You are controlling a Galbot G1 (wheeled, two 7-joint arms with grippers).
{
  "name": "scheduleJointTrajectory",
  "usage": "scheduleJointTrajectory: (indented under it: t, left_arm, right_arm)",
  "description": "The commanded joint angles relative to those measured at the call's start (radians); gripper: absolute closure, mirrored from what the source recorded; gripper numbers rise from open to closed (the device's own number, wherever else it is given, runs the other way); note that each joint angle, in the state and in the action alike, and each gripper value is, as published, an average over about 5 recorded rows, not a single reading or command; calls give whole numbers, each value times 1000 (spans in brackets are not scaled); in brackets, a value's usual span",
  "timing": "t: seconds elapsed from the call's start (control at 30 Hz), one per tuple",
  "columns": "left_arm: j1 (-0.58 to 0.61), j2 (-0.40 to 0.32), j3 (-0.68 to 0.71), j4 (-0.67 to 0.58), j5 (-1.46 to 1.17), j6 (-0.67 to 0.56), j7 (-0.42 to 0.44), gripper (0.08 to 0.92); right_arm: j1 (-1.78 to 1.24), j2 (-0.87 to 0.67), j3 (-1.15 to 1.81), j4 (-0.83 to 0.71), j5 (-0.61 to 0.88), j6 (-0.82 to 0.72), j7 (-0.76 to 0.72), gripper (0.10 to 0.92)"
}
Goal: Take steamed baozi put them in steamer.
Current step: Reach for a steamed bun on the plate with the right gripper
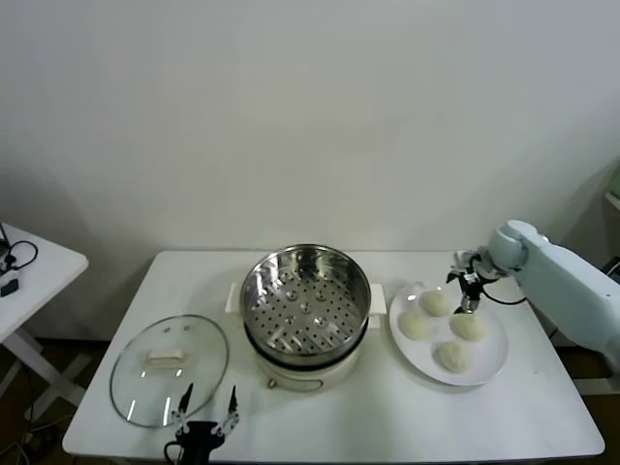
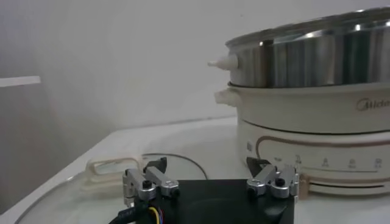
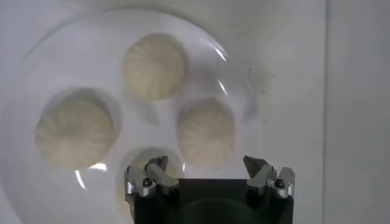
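Four steamed baozi lie on a white plate just right of the steamer, whose perforated tray holds nothing; its cream base reads "Midea" in part. The right gripper hovers over the plate, jaws apart. The left gripper, jaws apart, sits by the glass lid on the table.

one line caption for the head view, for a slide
Open right gripper hovers over four baozi on the plate; empty steamer beside it, left gripper by glass lid.
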State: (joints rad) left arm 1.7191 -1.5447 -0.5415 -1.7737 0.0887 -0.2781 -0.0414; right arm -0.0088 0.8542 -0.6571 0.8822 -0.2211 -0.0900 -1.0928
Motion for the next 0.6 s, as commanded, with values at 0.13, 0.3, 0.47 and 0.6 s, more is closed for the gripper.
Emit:
scheduleJointTrajectory:
  t: [0.13, 0.3, 0.47, 0.6]
  left_arm:
    - [-1, 2, -1, 15, 9, -2, 4, 177]
    - [0, 6, -1, 10, 6, 5, 15, 177]
    - [-2, 7, -1, 5, 5, 12, 20, 177]
    - [-3, 8, -2, 6, 5, 14, 20, 177]
  right_arm:
    - [21, 99, -6, -133, -28, 11, -18, 203]
    - [19, 111, -13, -147, -26, 1, -26, 203]
    - [21, 126, -13, -173, -37, 0, -26, 203]
    - [23, 136, -12, -189, -41, -1, -29, 203]
